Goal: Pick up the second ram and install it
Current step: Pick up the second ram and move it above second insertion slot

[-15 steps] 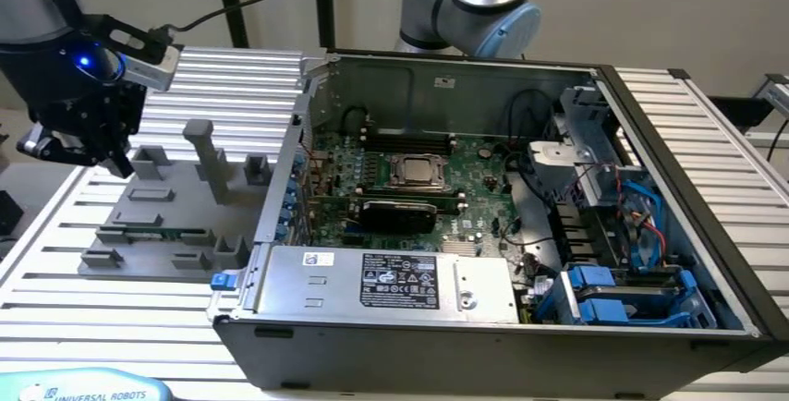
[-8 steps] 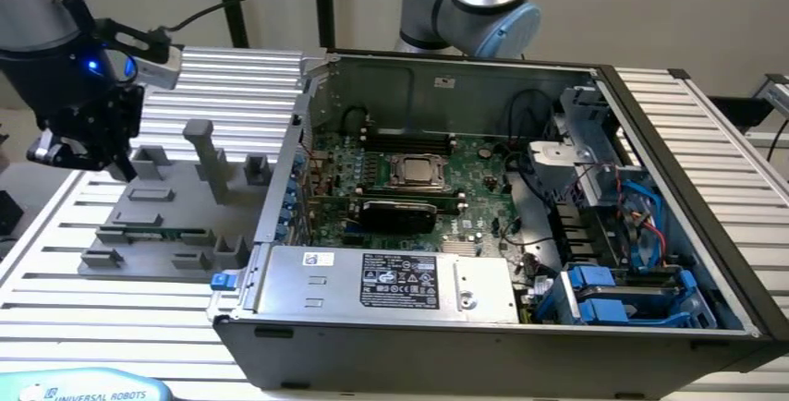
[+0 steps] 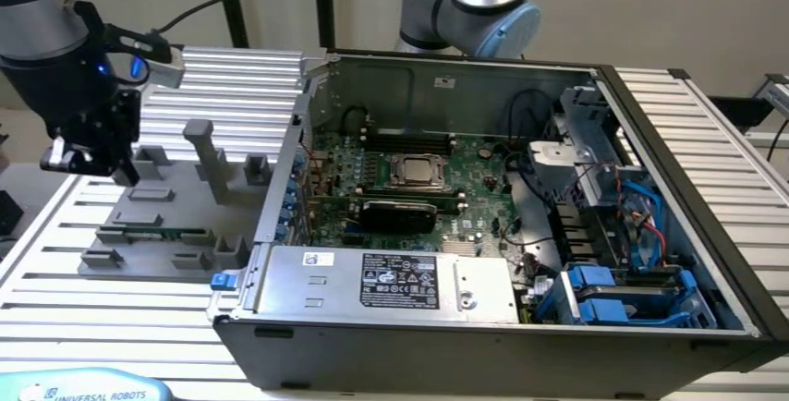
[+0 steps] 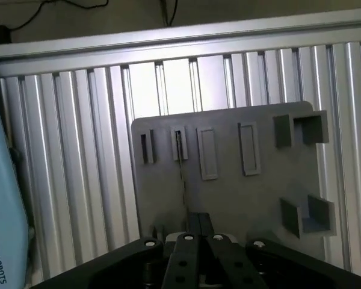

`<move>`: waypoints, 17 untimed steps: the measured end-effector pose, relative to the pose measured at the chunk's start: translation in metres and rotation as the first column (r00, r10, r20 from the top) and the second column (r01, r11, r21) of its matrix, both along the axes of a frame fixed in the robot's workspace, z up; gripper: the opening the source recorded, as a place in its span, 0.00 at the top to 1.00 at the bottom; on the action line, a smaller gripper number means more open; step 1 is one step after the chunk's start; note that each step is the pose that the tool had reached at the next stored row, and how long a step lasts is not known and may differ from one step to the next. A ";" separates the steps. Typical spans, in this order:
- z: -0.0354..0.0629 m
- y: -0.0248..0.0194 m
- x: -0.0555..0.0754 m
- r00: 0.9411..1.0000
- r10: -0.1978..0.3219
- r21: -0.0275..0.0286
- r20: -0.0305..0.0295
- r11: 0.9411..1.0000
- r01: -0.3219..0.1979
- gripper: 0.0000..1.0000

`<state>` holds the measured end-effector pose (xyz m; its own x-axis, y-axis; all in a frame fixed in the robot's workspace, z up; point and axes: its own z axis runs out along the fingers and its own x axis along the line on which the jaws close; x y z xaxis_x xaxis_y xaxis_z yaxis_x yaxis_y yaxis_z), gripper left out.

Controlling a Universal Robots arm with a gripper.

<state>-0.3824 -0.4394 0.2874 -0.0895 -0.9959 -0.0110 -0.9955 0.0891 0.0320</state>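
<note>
While hovering with the gripper (image 3: 89,170) above the second ram (image 3: 154,232)
Lies lower, toward the exterior view's right, long axis crosswise; gripper closed.

A table (image 3: 690,133) of ribbed, silvery metal was shown, with a matt grey plastic tray (image 3: 185,212), a dull sheet-metal computer case (image 3: 456,82) and a matt black gripper (image 3: 89,168).

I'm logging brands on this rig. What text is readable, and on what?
"UNIVERSAL ROBOTS": on the light-blue casing, exterior view's lower left.
"...VERSAL ROBOTS": on the blue casing in the wrist view, start cut off.
Too small to read: the power supply label and the white sticker beside it.
</note>
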 end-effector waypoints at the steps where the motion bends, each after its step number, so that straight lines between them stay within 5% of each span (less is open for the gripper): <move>1: -0.0010 0.0000 0.000 1.000 0.018 0.000 0.000 1.000 -0.018 0.89; 6: -0.0071 0.0000 0.000 0.995 0.104 0.000 0.001 0.995 -0.104 0.89; 13: -0.0158 0.0000 0.000 0.993 0.119 -0.001 0.003 0.993 -0.119 0.88; 17: -0.0227 0.0000 0.000 0.993 0.121 -0.001 0.004 0.993 -0.121 0.70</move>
